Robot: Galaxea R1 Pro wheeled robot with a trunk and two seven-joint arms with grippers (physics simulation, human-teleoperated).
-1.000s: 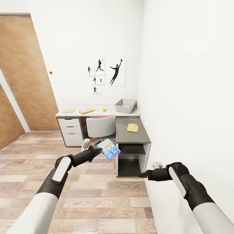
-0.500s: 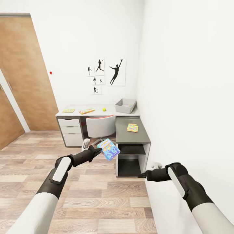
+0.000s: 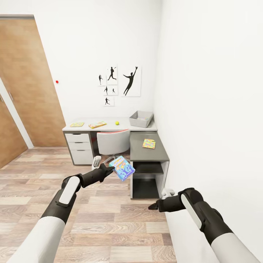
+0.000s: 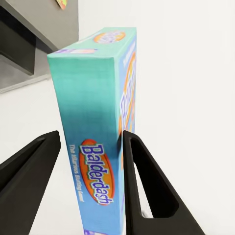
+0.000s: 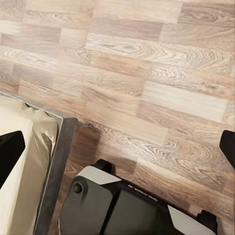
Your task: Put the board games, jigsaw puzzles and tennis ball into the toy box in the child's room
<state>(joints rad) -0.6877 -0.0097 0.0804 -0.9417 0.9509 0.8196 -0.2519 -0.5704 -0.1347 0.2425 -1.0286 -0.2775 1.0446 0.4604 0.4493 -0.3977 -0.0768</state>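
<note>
While the left pincer [image 3: 110, 168] clamps the blue board game [image 3: 122, 167], right pincer [image 3: 152, 206] dropped lower, its fingertips cropped, spread wide.

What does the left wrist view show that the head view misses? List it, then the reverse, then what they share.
Left wrist view: the "Balderdash" lettering on the board game's teal edge. Head view: the toy box, tennis ball, table and open right gripper. Shared: the board game clamped in the left gripper.

Two board games [image 3: 122, 168], two puzzles [image 3: 149, 143], one ball [image 3: 117, 123]
</note>
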